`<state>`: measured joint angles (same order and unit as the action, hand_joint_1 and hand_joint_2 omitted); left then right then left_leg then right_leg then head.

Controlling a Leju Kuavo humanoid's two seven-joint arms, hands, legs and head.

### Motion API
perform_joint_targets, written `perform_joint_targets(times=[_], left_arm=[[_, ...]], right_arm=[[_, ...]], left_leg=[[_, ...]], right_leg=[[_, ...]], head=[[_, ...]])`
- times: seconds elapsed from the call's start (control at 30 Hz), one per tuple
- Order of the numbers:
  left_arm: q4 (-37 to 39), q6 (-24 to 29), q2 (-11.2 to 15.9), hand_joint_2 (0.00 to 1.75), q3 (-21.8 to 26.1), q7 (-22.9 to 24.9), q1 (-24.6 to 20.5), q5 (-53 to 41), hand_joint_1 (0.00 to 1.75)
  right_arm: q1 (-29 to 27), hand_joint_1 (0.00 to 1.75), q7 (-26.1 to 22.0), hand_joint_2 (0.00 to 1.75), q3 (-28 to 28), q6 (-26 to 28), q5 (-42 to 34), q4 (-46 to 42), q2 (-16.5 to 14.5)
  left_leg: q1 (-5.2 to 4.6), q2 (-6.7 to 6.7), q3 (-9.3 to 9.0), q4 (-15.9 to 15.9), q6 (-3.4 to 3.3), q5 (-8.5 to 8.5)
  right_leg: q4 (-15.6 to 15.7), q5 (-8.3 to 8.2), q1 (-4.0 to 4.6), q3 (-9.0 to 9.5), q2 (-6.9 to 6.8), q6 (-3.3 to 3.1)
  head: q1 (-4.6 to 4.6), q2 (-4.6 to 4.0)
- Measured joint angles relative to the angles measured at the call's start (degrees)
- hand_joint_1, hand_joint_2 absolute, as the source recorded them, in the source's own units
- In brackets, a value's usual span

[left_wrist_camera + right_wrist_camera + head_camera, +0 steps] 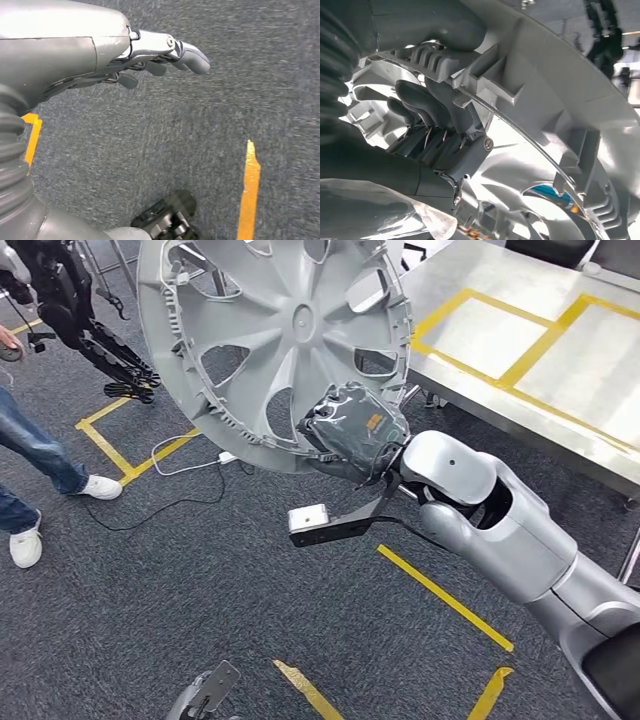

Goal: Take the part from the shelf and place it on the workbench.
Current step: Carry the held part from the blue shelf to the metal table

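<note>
Right hand (351,430), wrapped in clear plastic film, closed on the lower rim of the large round silver-grey plastic wheel cover (275,345); fingers (422,102) hooked through an opening, thumb on the outer edge. Cover held tilted in the air above dark grey carpet floor (151,610), not yet over the shiny steel workbench with yellow tape lines (528,350) at about 2 o'clock from the hand. Probably the carrying step. Next: swing toward the bench, level the cover, lower, release. Left hand (166,52) hanging over the carpet, fingers stretched out, holding nothing. At 9 o'clock, a person's jeans and white shoes (26,545).
</note>
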<state>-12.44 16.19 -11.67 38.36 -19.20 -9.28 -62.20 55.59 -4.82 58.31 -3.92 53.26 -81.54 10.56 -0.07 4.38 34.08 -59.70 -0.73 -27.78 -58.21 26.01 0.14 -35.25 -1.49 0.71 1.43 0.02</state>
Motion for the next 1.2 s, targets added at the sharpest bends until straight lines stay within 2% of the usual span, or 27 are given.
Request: perform_joint_targets(times=[0.07, 0.13, 0.17, 0.2, 0.23, 0.27, 0.33, 0.4, 0.47, 0.53, 0.57, 0.6, 0.63, 0.67, 0.7, 0.73, 0.77, 0.83, 0.87, 0.9, 1.0, 1.07, 1.1, 1.13, 1.2], left_arm=[[0.00, -0.03, 0.01, 1.75, -0.20, 0.12, -0.11, -0.09, 0.00], [0.00, -0.10, 0.05, 1.75, -0.29, 0.41, -0.06, -0.25, 0.00], [0.00, -0.13, 0.08, 1.75, -0.32, 0.55, -0.02, -0.32, 0.00], [0.00, -0.14, 0.10, 1.75, -0.36, 0.63, 0.00, -0.37, 0.00], [0.00, -0.15, 0.11, 1.75, -0.41, 0.67, -0.01, -0.39, 0.00], [0.00, -0.15, 0.12, 1.75, -0.48, 0.67, -0.05, -0.40, 0.00], [0.00, -0.15, 0.14, 1.75, -0.62, 0.67, -0.10, -0.44, 0.00], [0.00, -0.17, 0.16, 1.75, -0.71, 0.67, -0.13, -0.50, 0.00], [0.00, -0.20, 0.14, 1.75, -0.84, 0.67, -0.18, -0.57, 0.00], [0.00, -0.24, 0.11, 1.75, -1.05, 0.68, -0.38, -0.72, 0.00], [0.00, -0.27, 0.09, 1.75, -1.14, 0.69, -0.50, -0.82, 0.00], [0.00, -0.30, 0.10, 1.75, -1.21, 0.74, -0.58, -0.92, 0.00], [0.00, -0.33, 0.11, 1.75, -1.25, 0.79, -0.61, -1.00, 0.00], [0.00, -0.36, 0.13, 1.75, -1.29, 0.83, -0.59, -1.03, 0.00], [0.00, -0.39, 0.15, 1.75, -1.37, 0.86, -0.59, -1.05, 0.00], [0.00, -0.42, 0.15, 1.75, -1.46, 0.86, -0.61, -1.05, 0.00], [0.00, -0.45, 0.15, 1.75, -1.57, 0.86, -0.64, -1.05, 0.00], [0.00, -0.49, 0.12, 1.75, -1.74, 0.86, -0.68, -1.05, 0.00], [0.00, -0.50, 0.11, 1.75, -1.77, 0.86, -0.70, -1.05, 0.00], [0.00, -0.50, 0.11, 1.75, -1.79, 0.86, -0.71, -1.05, 0.00], [0.00, -0.50, 0.11, 1.75, -1.79, 0.86, -0.72, -1.05, 0.00], [0.00, -0.50, 0.13, 1.75, -1.80, 0.86, -0.70, -1.05, 0.00], [0.00, -0.49, 0.13, 1.75, -1.85, 0.86, -0.71, -1.04, 0.00], [0.00, -0.46, 0.13, 1.75, -1.91, 0.87, -0.71, -1.03, 0.00], [0.00, -0.41, 0.15, 1.75, -2.02, 0.88, -0.68, -0.98, 0.00]], right_arm=[[0.01, 1.75, -0.32, 1.75, 0.03, 0.14, -0.48, 0.16, -0.34], [-0.03, 1.75, -0.63, 1.75, 0.18, 0.20, -1.09, 0.42, -0.82], [-0.05, 1.75, -0.73, 1.75, 0.28, 0.21, -1.27, 0.59, -0.98], [-0.05, 1.75, -0.80, 1.75, 0.36, 0.22, -1.35, 0.73, -1.09], [-0.06, 1.75, -0.85, 1.75, 0.42, 0.22, -1.39, 0.84, -1.20], [-0.06, 1.75, -0.91, 1.75, 0.44, 0.22, -1.40, 0.90, -1.32], [0.02, 1.75, -0.98, 1.75, 0.46, 0.23, -1.41, 0.96, -1.66], [0.13, 1.75, -1.02, 1.75, 0.52, 0.28, -1.41, 1.05, -1.95], [0.18, 1.75, -1.03, 1.75, 0.57, 0.32, -1.41, 1.19, -2.06], [0.27, 1.75, -1.23, 1.75, 0.56, 0.34, -1.45, 1.32, -2.06], [0.33, 1.75, -1.38, 1.75, 0.55, 0.39, -1.47, 1.36, -2.08], [0.35, 1.75, -1.59, 1.75, 0.56, 0.49, -1.49, 1.38, -2.13], [0.33, 1.75, -1.74, 1.75, 0.59, 0.67, -1.49, 1.42, -2.19], [0.28, 1.75, -1.86, 1.75, 0.63, 0.88, -1.49, 1.46, -2.25], [0.24, 1.75, -1.95, 1.75, 0.67, 1.06, -1.49, 1.52, -2.31], [0.23, 1.75, -1.97, 1.75, 0.68, 1.19, -1.48, 1.58, -2.33], [0.25, 1.75, -1.98, 1.75, 0.68, 1.23, -1.48, 1.63, -2.34], [0.38, 1.75, -1.98, 1.75, 0.66, 1.31, -1.48, 1.67, -2.42], [0.45, 1.75, -1.98, 1.75, 0.66, 1.35, -1.48, 1.67, -2.47], [0.51, 1.75, -1.98, 1.75, 0.66, 1.39, -1.48, 1.67, -2.52], [0.56, 1.75, -1.99, 1.75, 0.66, 1.40, -1.48, 1.67, -2.57], [0.57, 1.75, -2.04, 1.75, 0.66, 1.46, -1.48, 1.67, -2.69], [0.56, 1.75, -2.04, 1.75, 0.62, 1.54, -1.48, 1.70, -2.75], [0.55, 1.75, -2.06, 1.75, 0.53, 1.67, -1.48, 1.74, -2.89], [0.49, 1.75, -2.05, 1.75, 0.37, 1.85, -1.48, 1.85, -3.09]], left_leg=[[0.24, -2.01, 1.71, -4.11, 0.57, -2.56], [0.40, -3.51, 5.27, -11.84, 0.86, -5.81], [0.43, -3.73, 6.79, -14.89, 0.90, -6.58], [0.43, -3.82, 7.48, -15.97, 0.86, -6.20], [0.43, -3.97, 7.17, -14.83, 0.75, -4.70], [0.45, -4.35, 5.96, -11.68, 0.59, -2.40], [0.62, -6.29, 2.94, -4.30, 0.29, 1.31], [0.67, -7.59, 1.50, -0.59, 0.18, 1.88], [0.63, -7.00, 1.33, 0.21, -0.07, 1.69], [0.72, -6.09, 1.26, 0.66, -0.67, 2.04], [0.78, -5.58, 1.22, 0.85, -0.97, 2.18], [0.73, -5.10, 1.24, 0.88, -1.12, 2.20], [0.71, -4.58, 1.26, 0.87, -1.20, 2.18], [0.69, -4.02, 1.26, 0.86, -1.24, 2.16], [0.68, -3.48, 1.25, 0.85, -1.25, 2.15], [0.67, -2.98, 1.23, 0.84, -1.24, 2.12], [0.67, -2.52, 1.17, 0.83, -1.20, 2.08], [0.50, -1.68, 1.08, 0.76, -0.92, 1.90], [0.36, -1.39, 1.07, 0.71, -0.77, 1.81], [0.22, -1.20, 1.10, 0.66, -0.64, 1.74], [0.09, -1.11, 1.16, 0.58, -0.57, 1.71], [0.08, -0.91, 1.21, 0.53, -0.47, 1.75], [0.09, -0.43, 1.19, 0.52, -0.22, 1.74], [0.23, -1.04, 1.96, -1.51, 0.23, 0.44], [0.51, -2.57, 5.01, -8.98, 1.16, -3.52]], right_leg=[[0.21, -0.15, -0.36, 0.20, 0.94, -0.49], [0.18, -0.16, -0.38, 0.20, 2.04, -0.70], [0.14, -0.16, -0.35, 0.21, 2.66, -0.73], [0.10, -0.15, -0.33, 0.23, 3.28, -0.75], [0.04, -0.15, -0.32, 0.26, 3.92, -0.75], [-0.02, -0.14, -0.34, 0.29, 4.53, -0.73], [-0.21, -0.12, -0.36, 0.11, 5.65, -0.56], [-0.36, -0.31, -0.45, -0.50, 6.56, -0.03], [-0.27, -0.48, -0.63, -1.07, 7.18, 0.65], [-1.60, 0.69, -0.66, -2.06, 5.74, 1.05], [-3.95, 2.13, -0.63, -3.20, 4.45, 1.19], [-7.46, 3.90, -0.63, -4.79, 3.16, 1.33], [-11.63, 5.66, -0.66, -6.61, 2.41, 1.51], [-15.05, 6.77, -0.68, -8.16, 2.09, 1.68], [-16.74, 6.92, -0.70, -8.92, 1.93, 1.80], [-16.04, 5.97, -0.70, -8.53, 1.78, 1.83], [-13.00, 4.18, -0.69, -6.98, 1.47, 1.76], [-4.57, 0.99, -0.33, -2.51, -0.44, 1.46], [-1.75, 0.32, -0.06, -0.86, -1.42, 1.34], [-0.35, 0.26, 0.20, 0.07, -2.21, 1.27], [-0.08, 0.40, 0.40, 0.32, -2.40, 1.21], [0.02, 0.26, 0.30, 0.10, -2.05, 0.97], [0.09, 0.08, 0.22, -0.07, -1.44, 0.62], [0.14, -0.13, 0.03, -0.14, -0.52, 0.13], [0.29, -0.45, -0.22, -0.19, 1.43, -0.72]], head=[[-0.15, 0.00], [-0.28, 0.00], [-0.30, 0.00], [-0.30, 0.01], [-0.30, 0.00], [-0.30, 0.00], [-0.27, 0.00], [-0.27, 0.00], [-0.27, 0.00], [-0.13, 0.00], [-0.02, 0.00], [0.05, 0.00], [0.14, 0.00], [0.13, 0.00], [0.13, 0.00], [0.15, 0.00], [0.15, 0.00], [0.15, 0.00], [0.15, 0.00], [0.15, 0.00], [0.17, 0.00], [0.11, 0.01], [0.07, 0.01], [-0.06, 0.01], [-0.27, 0.02]])
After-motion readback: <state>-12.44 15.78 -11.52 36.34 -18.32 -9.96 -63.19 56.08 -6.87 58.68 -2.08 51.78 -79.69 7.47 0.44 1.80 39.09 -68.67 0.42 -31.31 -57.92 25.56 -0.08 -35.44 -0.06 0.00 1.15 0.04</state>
